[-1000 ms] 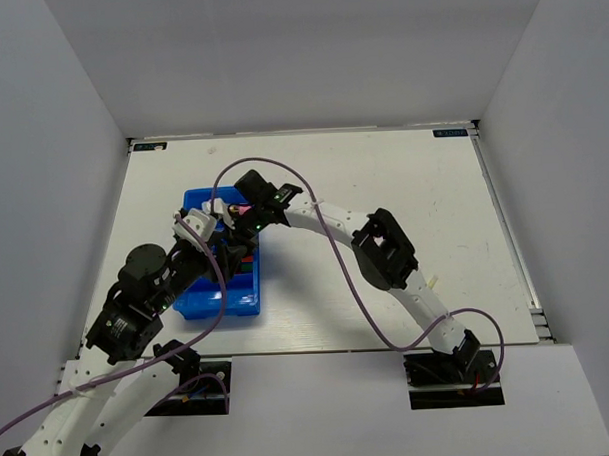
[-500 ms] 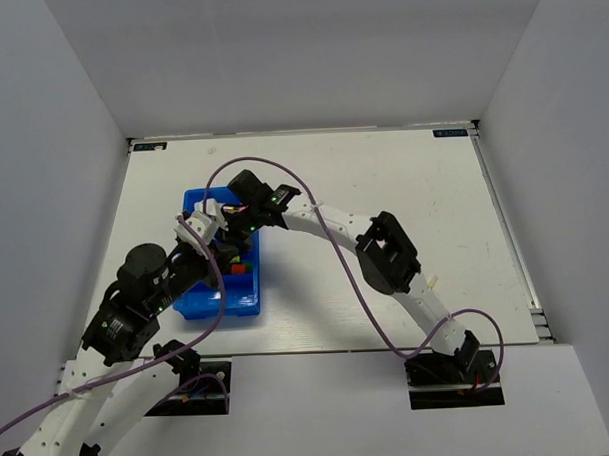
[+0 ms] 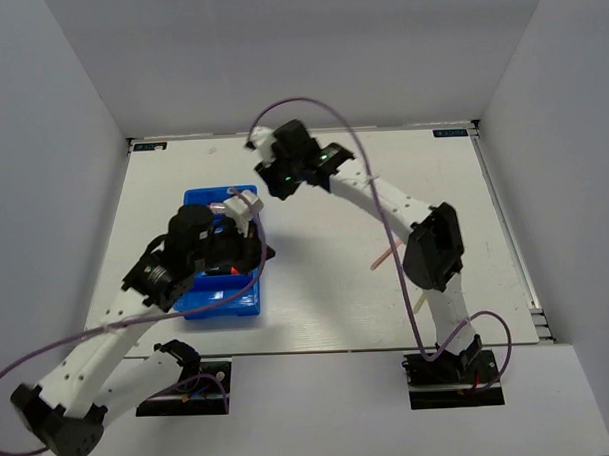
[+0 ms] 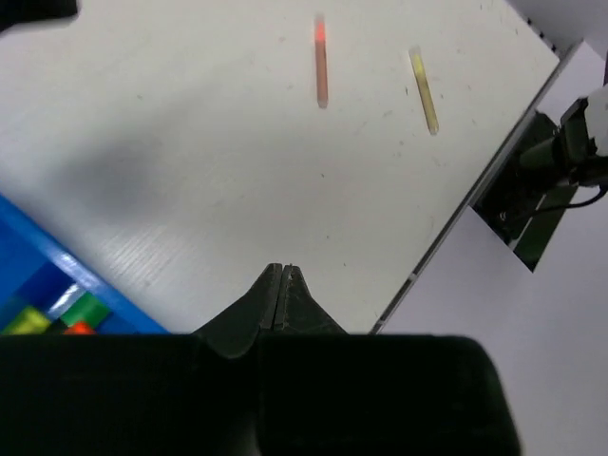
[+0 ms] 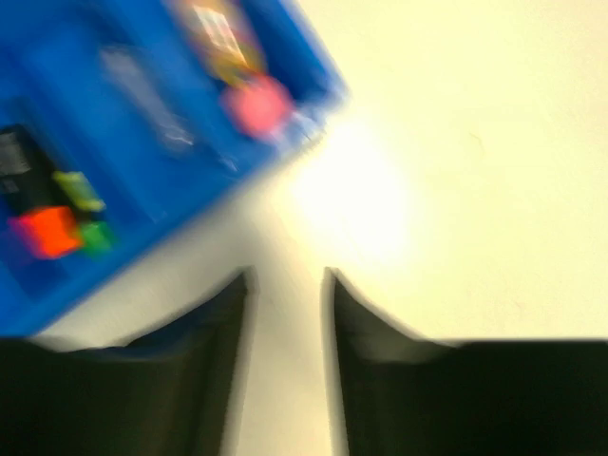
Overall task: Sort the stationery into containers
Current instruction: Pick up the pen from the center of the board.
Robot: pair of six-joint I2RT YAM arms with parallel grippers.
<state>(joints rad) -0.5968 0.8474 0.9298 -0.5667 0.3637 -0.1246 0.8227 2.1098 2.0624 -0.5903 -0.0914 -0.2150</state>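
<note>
The blue tray [image 3: 225, 307] sits left of centre, mostly under my left arm. In the right wrist view the tray [image 5: 142, 142] is blurred, with a pink item [image 5: 258, 104] and orange and green marker ends [image 5: 47, 233] inside it. A thin pink stick [image 3: 386, 255] and a beige stick [image 3: 419, 302] lie on the table to the right; the left wrist view also shows the pink stick [image 4: 321, 62] and the beige stick [image 4: 424, 90]. My left gripper [image 4: 283, 271] is shut and empty, just past the tray's right edge [image 3: 269, 252]. My right gripper [image 5: 288, 280] is open and empty, beyond the tray's far corner [image 3: 280, 179].
The tray's corner [image 4: 38, 256] shows coloured marker ends [image 4: 85, 309]. White walls close in the table on three sides. The right arm's elbow [image 3: 430, 249] stands beside the two sticks. The table's near edge and the right arm's base [image 4: 532, 190] show in the left wrist view.
My left gripper has shut and swung from over the tray to its right side. My right gripper has pulled back from the tray toward the far side of the table.
</note>
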